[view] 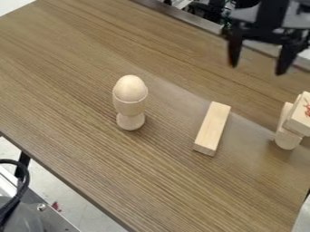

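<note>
The black gripper hangs above the table's far right, its fingers spread apart, gripping nothing. Nearest are stacked pale wooden pieces, the upper one red-marked; then a plain rectangular block and an egg-topped wooden cup.

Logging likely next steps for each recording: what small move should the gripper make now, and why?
Probably ease the gripper down toward the plain wooden block: the gripper hangs open and empty near the table's far side, and the block lies flat, apart from the egg cup.
</note>
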Robot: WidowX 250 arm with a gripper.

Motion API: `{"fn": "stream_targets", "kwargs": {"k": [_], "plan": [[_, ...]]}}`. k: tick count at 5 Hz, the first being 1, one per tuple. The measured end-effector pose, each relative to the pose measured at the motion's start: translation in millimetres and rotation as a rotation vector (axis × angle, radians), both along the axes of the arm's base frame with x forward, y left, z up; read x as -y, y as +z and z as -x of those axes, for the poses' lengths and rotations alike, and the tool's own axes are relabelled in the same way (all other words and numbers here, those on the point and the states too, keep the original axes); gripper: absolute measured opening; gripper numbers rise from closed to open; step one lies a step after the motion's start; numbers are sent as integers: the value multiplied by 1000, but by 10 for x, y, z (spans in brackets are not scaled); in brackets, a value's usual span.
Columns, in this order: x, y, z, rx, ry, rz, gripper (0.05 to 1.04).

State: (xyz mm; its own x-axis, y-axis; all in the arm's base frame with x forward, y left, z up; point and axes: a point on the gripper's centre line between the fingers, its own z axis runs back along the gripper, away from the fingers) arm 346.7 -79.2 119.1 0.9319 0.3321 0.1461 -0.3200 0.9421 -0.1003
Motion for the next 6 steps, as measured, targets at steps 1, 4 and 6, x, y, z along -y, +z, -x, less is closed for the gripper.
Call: {"fn": "stream_targets", "kwargs": {"k": [1,4,6], "plan": [[-62,-91,59,-27,-21,-5,999],[-185,-495,389,-131,-126,-41,999],[-203,-701,487,-115,-117,-17,999]]}}
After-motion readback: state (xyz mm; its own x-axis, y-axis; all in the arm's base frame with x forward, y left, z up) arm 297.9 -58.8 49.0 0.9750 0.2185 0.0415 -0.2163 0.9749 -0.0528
